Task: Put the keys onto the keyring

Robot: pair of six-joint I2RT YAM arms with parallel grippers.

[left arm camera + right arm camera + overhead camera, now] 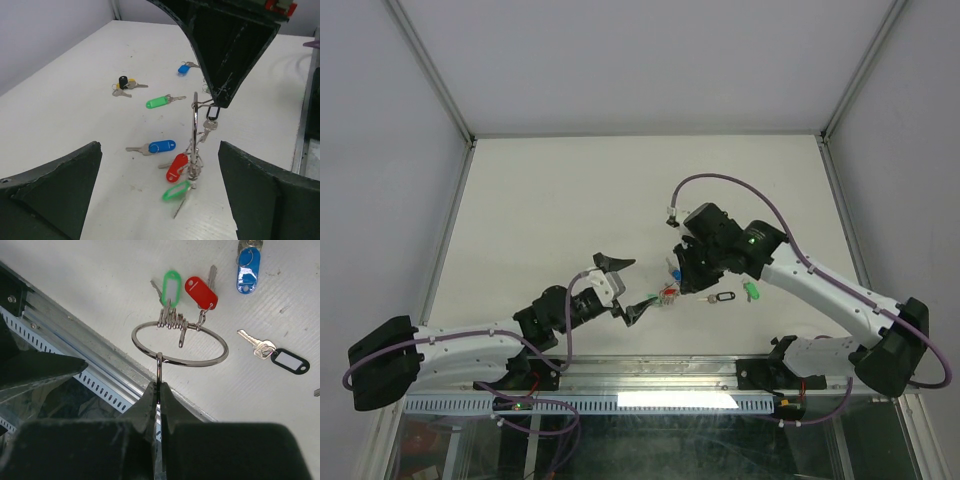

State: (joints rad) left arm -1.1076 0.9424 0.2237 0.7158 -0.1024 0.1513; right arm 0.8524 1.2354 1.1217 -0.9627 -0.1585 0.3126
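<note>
**Left wrist view: ring hanging ready, loose keys waiting**

Nearest the lens, the left tool [160,146] is standing wide open and gripping nothing, its dark fingers [50,192] framing the scene on both sides. Just beyond them the ring [195,122] is hanging edge-on above the counter [65,115]. A red key [176,167] and a green key [176,191] are dangling from its lower part. The right tool [159,388] is reaching down from above with its jaws pressed together. It is carrying the ring by what looks like a small loop hooked on the top of the wire.

Past the ring, more keys are lying loose on the counter. A blue key [161,147] is closest, then a loose green key [159,101], then a black-and-yellow bunch [125,83], with a far blue key [183,68] beyond them. A black-tagged key [286,361] is showing in the right wrist view, lying apart from the ring.

By my reading, the task is sitting partway: two keys are looking threaded and several are waiting. The step in hand seems to be presenting the ring while the free tool is getting ready to take it. The next move is probably calling for the left tool to take hold of the ring. It should close on the ring that the right tool is holding up. Meanwhile the right tool should be keeping the ring steady until the left tool grips it, then letting go.
</note>
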